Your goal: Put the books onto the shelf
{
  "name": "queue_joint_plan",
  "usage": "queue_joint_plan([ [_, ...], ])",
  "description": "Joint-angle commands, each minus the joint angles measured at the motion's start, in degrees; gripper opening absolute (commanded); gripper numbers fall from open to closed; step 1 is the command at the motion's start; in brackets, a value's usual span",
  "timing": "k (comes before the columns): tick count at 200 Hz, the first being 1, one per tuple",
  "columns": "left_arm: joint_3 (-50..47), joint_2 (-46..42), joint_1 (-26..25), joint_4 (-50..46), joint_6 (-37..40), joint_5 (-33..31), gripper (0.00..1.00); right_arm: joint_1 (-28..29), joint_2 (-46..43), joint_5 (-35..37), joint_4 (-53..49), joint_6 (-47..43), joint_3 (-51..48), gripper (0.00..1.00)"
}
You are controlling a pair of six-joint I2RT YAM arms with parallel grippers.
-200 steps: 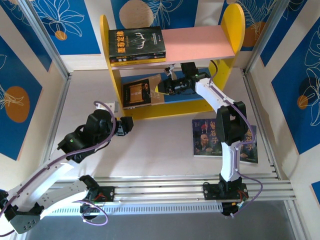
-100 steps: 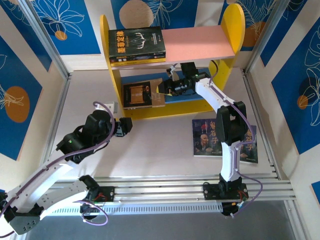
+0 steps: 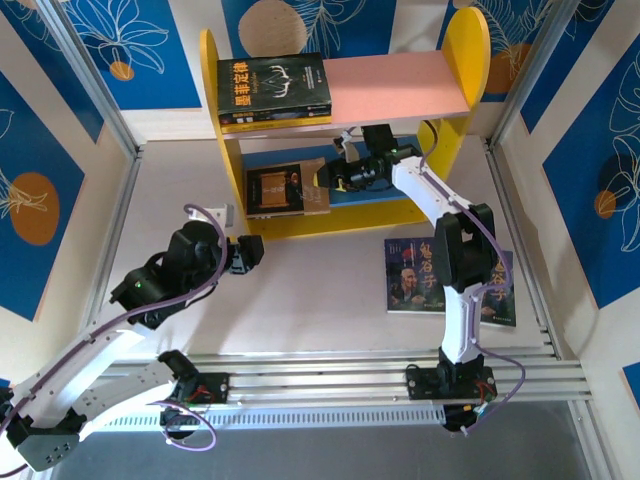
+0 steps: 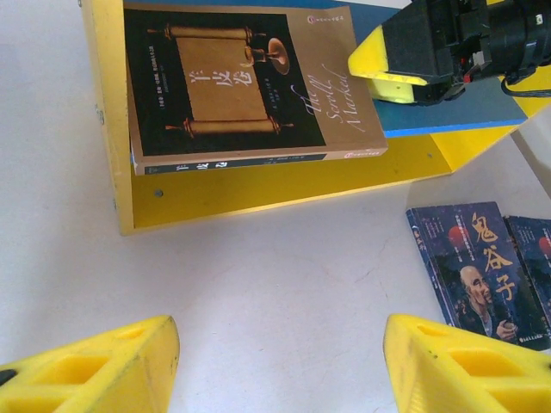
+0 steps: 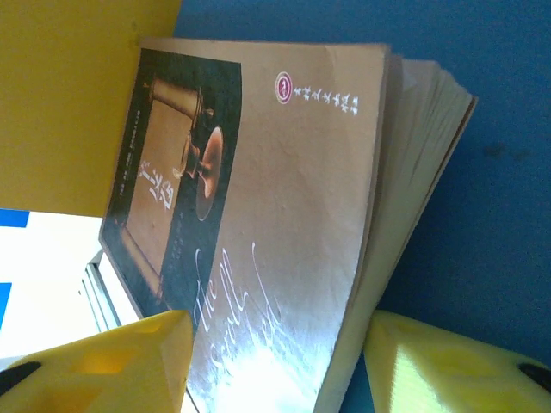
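The brown book (image 3: pixel 280 188) lies on the blue board (image 4: pixel 448 107) of the shelf (image 3: pixel 470 50), between the fingers (image 5: pixel 95 370) of the right tool (image 3: pixel 325 176). I cannot tell if it pinches. The left tool (image 4: pixel 280 331) is spread wide.

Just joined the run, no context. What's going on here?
The right gripper is at the right edge of a brown book lying on the shelf's blue board; whether it grips the book is unclear. A black book lies on the pink board. Two more books lie on the table beside the right arm. The left gripper hangs open over the table, holding nothing.
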Motion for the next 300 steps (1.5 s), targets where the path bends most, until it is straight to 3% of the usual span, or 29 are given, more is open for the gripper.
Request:
queue_joint_plan([
  [1,-0.6,-0.8,0.8,-0.3,0.6,-0.4,0.65,-0.7,-2.9,2.6,-1.8,-1.7,-2.0,0.56],
  [83,-1.2,-1.2,0.8,0.2,0.2,0.1,0.65,1.1,-5.1,4.6,-1.7,-2.9,-5.0,0.54],
  [240,-1.3,-2.5,0.9,0.1,0.1,0.4,0.65,3.5,-0.6,5.5,-3.9,-2.1,2.5,0.39],
  [300,-1.7,-2.4,0.9,0.9,-0.5,1.3,0.65,3.5,1.4,5.8,-4.9,-1.5,5.4,0.39],
])
